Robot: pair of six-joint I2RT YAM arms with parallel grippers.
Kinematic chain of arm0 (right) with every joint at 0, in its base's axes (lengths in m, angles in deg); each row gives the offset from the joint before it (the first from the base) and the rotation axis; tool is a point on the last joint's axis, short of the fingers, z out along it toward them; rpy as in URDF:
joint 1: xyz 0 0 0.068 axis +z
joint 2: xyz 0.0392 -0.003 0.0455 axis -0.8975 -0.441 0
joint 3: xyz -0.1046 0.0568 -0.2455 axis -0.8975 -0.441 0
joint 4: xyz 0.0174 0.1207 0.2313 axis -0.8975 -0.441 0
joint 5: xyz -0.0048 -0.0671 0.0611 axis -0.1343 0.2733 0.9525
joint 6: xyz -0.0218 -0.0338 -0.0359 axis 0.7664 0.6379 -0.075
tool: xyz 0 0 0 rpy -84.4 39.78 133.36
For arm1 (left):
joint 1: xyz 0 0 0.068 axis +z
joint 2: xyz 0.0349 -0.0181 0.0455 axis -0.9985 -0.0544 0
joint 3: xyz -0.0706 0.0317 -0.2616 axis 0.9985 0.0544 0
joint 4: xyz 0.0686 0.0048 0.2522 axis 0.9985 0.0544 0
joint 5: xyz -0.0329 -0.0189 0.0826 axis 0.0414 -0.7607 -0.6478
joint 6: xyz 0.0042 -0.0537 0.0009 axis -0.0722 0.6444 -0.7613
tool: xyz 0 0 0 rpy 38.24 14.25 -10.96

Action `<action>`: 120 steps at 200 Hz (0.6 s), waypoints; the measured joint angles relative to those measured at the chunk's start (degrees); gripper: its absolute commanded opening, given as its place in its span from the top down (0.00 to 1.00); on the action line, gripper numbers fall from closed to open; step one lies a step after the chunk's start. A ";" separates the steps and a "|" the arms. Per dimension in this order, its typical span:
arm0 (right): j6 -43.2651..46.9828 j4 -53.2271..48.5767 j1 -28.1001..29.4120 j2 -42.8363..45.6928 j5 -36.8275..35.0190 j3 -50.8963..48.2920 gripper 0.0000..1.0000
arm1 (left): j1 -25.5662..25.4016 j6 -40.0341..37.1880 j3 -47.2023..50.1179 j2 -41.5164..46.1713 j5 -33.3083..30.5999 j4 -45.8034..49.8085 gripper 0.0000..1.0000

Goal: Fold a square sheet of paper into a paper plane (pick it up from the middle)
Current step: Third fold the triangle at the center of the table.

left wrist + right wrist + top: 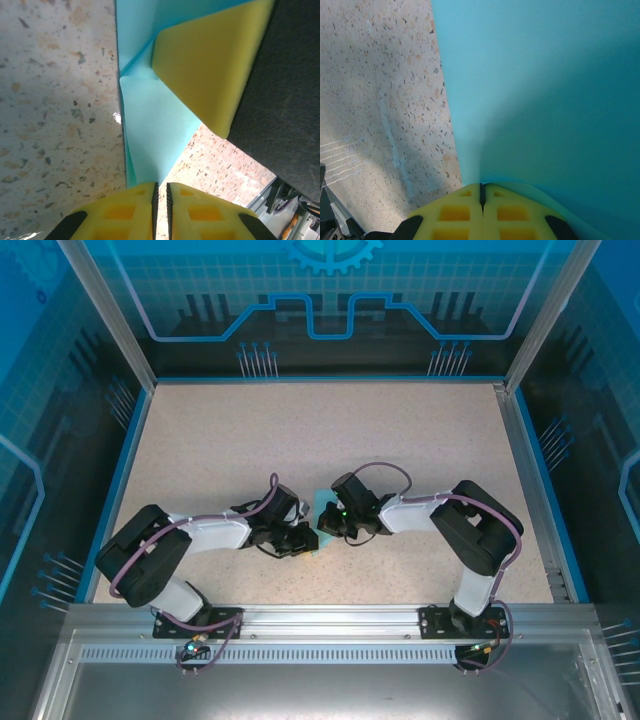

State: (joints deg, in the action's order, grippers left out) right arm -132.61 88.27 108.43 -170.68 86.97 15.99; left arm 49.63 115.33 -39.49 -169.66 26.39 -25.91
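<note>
Left gripper [161,187] still slightly open at the folded edge of the cyan paper sheet [155,130], which runs straight ahead of its jaws. The right gripper [481,186] is clenched on the sheet's opposite side. Probably one anchors the fold while the other sets the crease.

Tabletop [400,440]: beige, speckled with brown and grey flecks, filling the middle of the top view; the same speckled surface fills the left side of both wrist views.
Streak [390,130]: a faint pale mark running down the tabletop, left half of the right wrist view.
Blue edging [320,379]: a thin strip along the far and side edges of the tabletop.
Back panel [330,290]: see-through blue with a printed grid and line pattern, top of the frame.
Gear graphic [331,252]: top centre, cut off by the frame edge.
Posts: silver metal, slanting at upper left [105,310] and upper right [552,310].
Rail [330,618]: slotted aluminium, across the lower frame.
Metal sheet [320,690]: dull grey, bottom edge.
</note>
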 measured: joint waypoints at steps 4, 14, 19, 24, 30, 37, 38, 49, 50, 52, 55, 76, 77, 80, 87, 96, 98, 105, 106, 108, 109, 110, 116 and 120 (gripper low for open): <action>0.00 0.00 0.00 0.00 0.00 0.00 1.00 | -0.02 0.00 0.00 0.00 0.00 0.00 0.85; 0.00 0.02 -0.02 0.00 0.00 0.00 1.00 | -0.04 -0.02 0.00 0.00 -0.02 0.02 0.85; 0.00 0.02 -0.02 0.00 0.00 0.00 1.00 | -0.04 -0.02 0.00 0.00 -0.07 0.04 0.85; 0.00 0.02 -0.02 0.00 0.00 0.00 1.00 | -0.04 0.00 0.00 0.00 -0.09 0.04 0.85; 0.00 0.02 -0.02 0.00 0.00 0.00 1.00 | -0.04 0.00 0.00 0.00 -0.26 0.09 0.85; 0.00 0.04 -0.02 0.00 0.00 0.00 1.00 | -0.04 -0.02 0.00 0.00 -0.44 0.15 0.85; 0.00 0.04 -0.02 0.00 0.00 0.00 1.00 | -0.04 -0.02 0.00 0.00 -0.44 0.15 0.85; 0.00 0.07 -0.02 0.00 0.00 0.00 1.00 | -0.04 -0.02 -0.02 0.00 -0.57 0.24 0.85; 0.00 0.07 -0.02 0.00 0.00 0.00 1.00 | -0.04 -0.02 -0.02 0.00 -0.59 0.24 0.85; 0.00 0.07 -0.02 0.00 0.00 0.00 1.00 | -0.04 -0.02 -0.04 -0.02 -0.63 0.26 0.85; 0.00 0.07 -0.02 0.00 0.00 0.00 1.00 | -0.04 -0.02 -0.09 -0.02 -0.66 0.31 0.85; 0.02 0.22 -0.02 0.00 -0.02 0.00 1.00 | -0.07 -0.02 -0.39 -0.04 -0.87 0.44 0.85; 0.02 0.24 -0.02 0.00 -0.02 0.00 1.00 | -0.04 -0.02 -0.42 -0.04 -0.87 0.44 0.85; 0.02 0.26 -0.02 0.00 -0.02 0.00 1.00 | -0.04 -0.02 -0.42 -0.04 -0.87 0.44 0.85; 0.02 0.33 -0.02 0.00 -0.02 0.00 1.00 | -0.04 -0.02 -0.46 -0.04 -0.87 0.44 0.85; 0.04 0.33 -0.02 0.00 -0.02 0.00 1.00 | -0.04 -0.02 -0.52 -0.04 -0.87 0.44 0.85; 0.04 0.35 -0.02 0.00 -0.02 0.00 1.00 | -0.04 -0.02 -0.55 -0.04 -0.87 0.44 0.85; 0.04 0.37 -0.02 0.00 -0.02 0.00 1.00 | -0.04 -0.02 -0.59 -0.02 -0.87 0.44 0.85; 0.04 0.37 -0.02 0.00 -0.02 0.00 1.00 | -0.04 -0.02 -0.59 0.00 -0.87 0.44 0.85; 0.04 0.39 -0.02 0.00 -0.02 0.00 1.00 | -0.04 -0.02 -0.61 0.00 -0.87 0.44 0.85; 0.04 0.42 -0.02 0.00 -0.02 0.00 1.00 | -0.04 -0.02 -0.61 0.00 -0.87 0.44 0.85; 0.04 0.42 -0.02 0.00 -0.02 0.00 1.00 | -0.04 -0.02 -0.61 0.00 -0.87 0.44 0.85; 0.07 0.48 -0.02 0.00 -0.02 0.00 1.00 | -0.04 -0.02 -0.63 0.02 -0.87 0.42 0.85; 0.07 0.52 -0.02 0.00 -0.02 0.00 1.00 | -0.04 -0.02 -0.63 0.04 -0.87 0.44 0.85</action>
State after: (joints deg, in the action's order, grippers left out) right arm -132.54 88.79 108.41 -170.68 86.95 15.99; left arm 49.58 115.30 -40.13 -169.62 25.52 -25.47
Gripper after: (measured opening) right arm 0.042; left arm 0.151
